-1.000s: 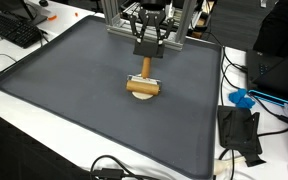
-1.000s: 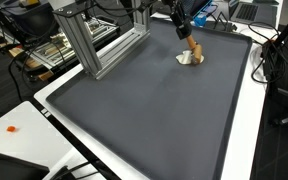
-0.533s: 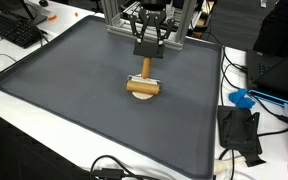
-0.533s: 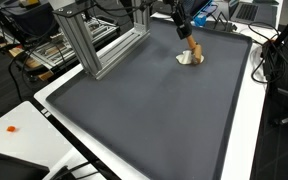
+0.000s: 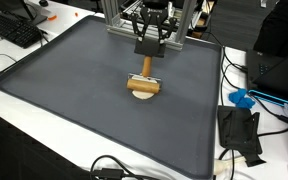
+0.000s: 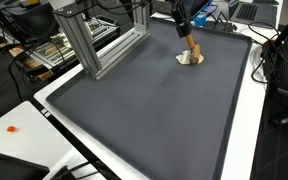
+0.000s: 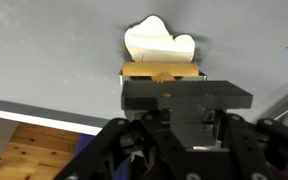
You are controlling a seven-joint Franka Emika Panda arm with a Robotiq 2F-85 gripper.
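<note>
My gripper (image 5: 144, 60) hangs over the far middle of the dark grey mat (image 5: 74, 100), shut on the handle of a wooden roller (image 5: 144, 87). The roller's wooden bar lies across a flat cream-coloured piece (image 5: 142, 97) on the mat. In an exterior view the gripper (image 6: 187, 36) holds the roller (image 6: 192, 50) tilted above the cream piece (image 6: 188, 60). In the wrist view the gripper (image 7: 176, 105) comes in from the bottom. Beyond it there are the wooden bar (image 7: 162, 71) and the lobed cream piece (image 7: 159, 42). The fingertips are the dark block.
An aluminium frame (image 6: 99, 40) stands at the mat's far edge behind the arm. A keyboard (image 5: 14, 30) lies off one corner. A blue object (image 5: 242, 98), a black device (image 5: 239, 132) and cables (image 5: 114, 168) sit on the white table round the mat.
The gripper and the roller have shifted slightly toward the mat's far edge, so a little more of the cream piece shows. The grip is unchanged.
</note>
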